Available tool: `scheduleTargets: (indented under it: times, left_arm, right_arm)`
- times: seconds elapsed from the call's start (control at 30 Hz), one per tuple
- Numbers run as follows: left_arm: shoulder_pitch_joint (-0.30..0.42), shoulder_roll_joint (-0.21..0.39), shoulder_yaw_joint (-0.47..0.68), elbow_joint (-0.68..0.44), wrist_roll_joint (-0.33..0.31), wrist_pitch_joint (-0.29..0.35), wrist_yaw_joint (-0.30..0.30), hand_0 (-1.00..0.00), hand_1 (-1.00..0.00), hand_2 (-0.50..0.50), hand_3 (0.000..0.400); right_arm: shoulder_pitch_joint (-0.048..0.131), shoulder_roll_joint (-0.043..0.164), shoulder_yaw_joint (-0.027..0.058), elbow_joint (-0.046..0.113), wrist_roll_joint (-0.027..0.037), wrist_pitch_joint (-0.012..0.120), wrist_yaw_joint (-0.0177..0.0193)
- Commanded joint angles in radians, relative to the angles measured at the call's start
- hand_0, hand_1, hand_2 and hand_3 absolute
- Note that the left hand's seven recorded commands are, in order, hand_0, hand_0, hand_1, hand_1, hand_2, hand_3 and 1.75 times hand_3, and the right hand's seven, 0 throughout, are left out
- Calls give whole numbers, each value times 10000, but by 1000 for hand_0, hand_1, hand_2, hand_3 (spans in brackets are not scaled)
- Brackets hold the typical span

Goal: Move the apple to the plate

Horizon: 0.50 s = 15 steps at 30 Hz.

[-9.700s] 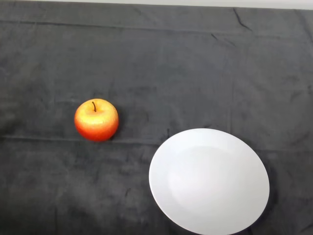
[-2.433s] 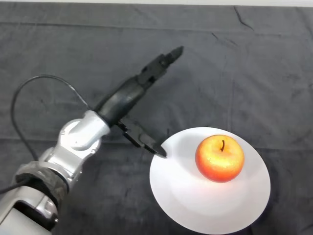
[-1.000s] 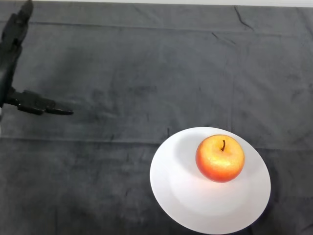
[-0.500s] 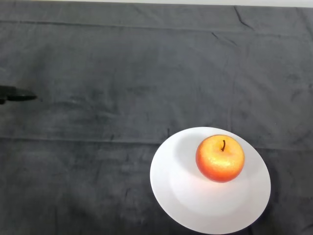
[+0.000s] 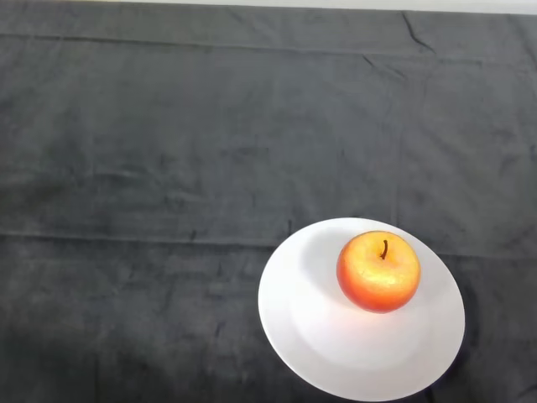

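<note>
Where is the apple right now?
In the head view, the apple sits stem-up on the white plate, toward the plate's far right part, in the lower right of the dark cloth.

You cannot see the underside of the apple (image 5: 378, 272), nor the patch of plate (image 5: 310, 336) beneath it; the dark cloth (image 5: 168, 168) runs past every edge but the top.
</note>
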Motion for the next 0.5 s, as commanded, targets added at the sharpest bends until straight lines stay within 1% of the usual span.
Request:
scheduleTargets:
  times: [0.03, 0.2, 0.5]
  left_arm:
    - [317, 690, 253, 287, -228, 198, 162, 0, 0, 0, 0]
    - [395, 666, 611, 229, -423, 454, 359, 0, 0, 0, 0]
    - [347, 557, 919, 33, -487, 792, 576, 0, 0, 0, 0]
  right_arm:
    - [242, -15, -63, 311, 52, 56, 13]
    - [242, -15, -63, 310, 53, 56, 13]
    - [245, -16, -63, 306, 54, 57, 13]
